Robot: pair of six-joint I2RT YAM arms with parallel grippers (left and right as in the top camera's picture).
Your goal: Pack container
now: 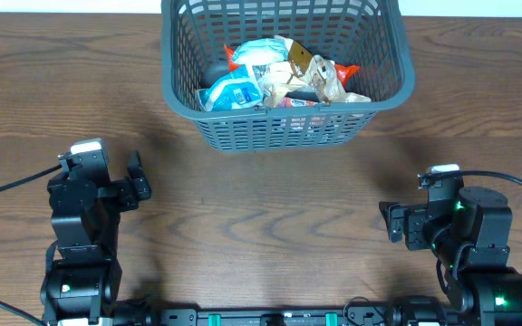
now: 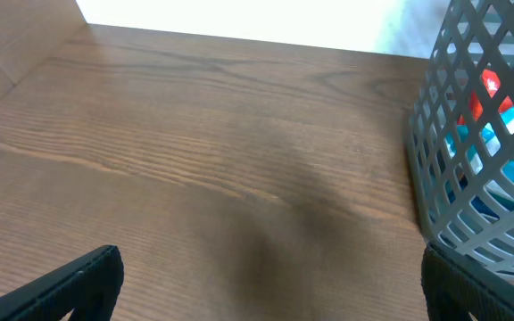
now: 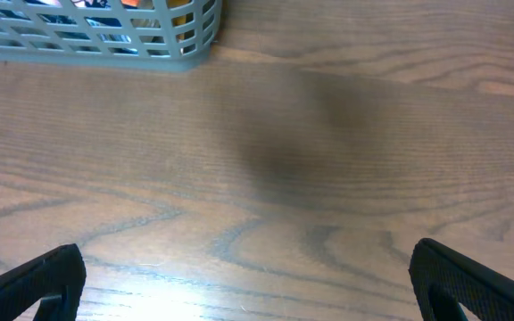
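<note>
The dark grey lattice container (image 1: 288, 131) stands at the far middle of the wooden table, holding several snack packets (image 1: 275, 77) in blue, white, red and tan. It also shows in the left wrist view (image 2: 476, 169) at the right, and in the right wrist view (image 3: 96, 40) at the top left. My left gripper (image 1: 137, 186) is open and empty over bare table at the near left (image 2: 270, 290). My right gripper (image 1: 392, 225) is open and empty over bare table at the near right (image 3: 248, 285).
The wooden table (image 1: 270, 217) stretches between the two arms and the container. Black cables run off from both arm bases at the left and right edges. A pale wall edge shows beyond the table in the left wrist view.
</note>
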